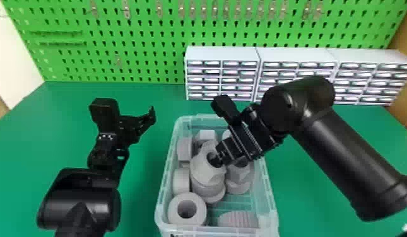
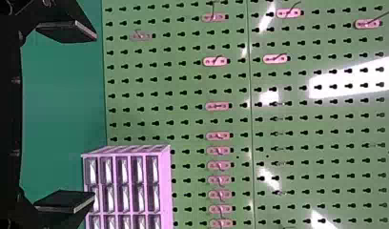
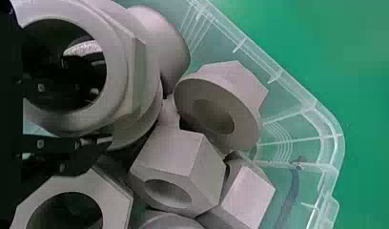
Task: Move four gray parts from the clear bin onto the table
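Note:
The clear bin [image 1: 161, 201] holds several gray parts, among them a ring-like one [image 1: 197, 217] at its near left. My right gripper [image 1: 217, 160] is inside the bin, at the top opening of a large gray part [image 1: 205, 171]. In the right wrist view, the right gripper [image 3: 93, 118] is shut on the wall of that gray part [image 3: 140, 81], one finger in the hole and the other outside. Left of the bin, above the table, my left gripper [image 1: 130, 110] is parked; in the left wrist view the left gripper [image 2: 93, 117] is open with nothing between its fingers.
White drawer cabinets [image 1: 223, 55] stand on the green table [image 1: 70, 116] behind the bin. A green pegboard [image 1: 133, 41] rises at the back. In the right wrist view, a hexagonal part [image 3: 171, 152] and a flanged part [image 3: 240, 100] lie close to the gripped one.

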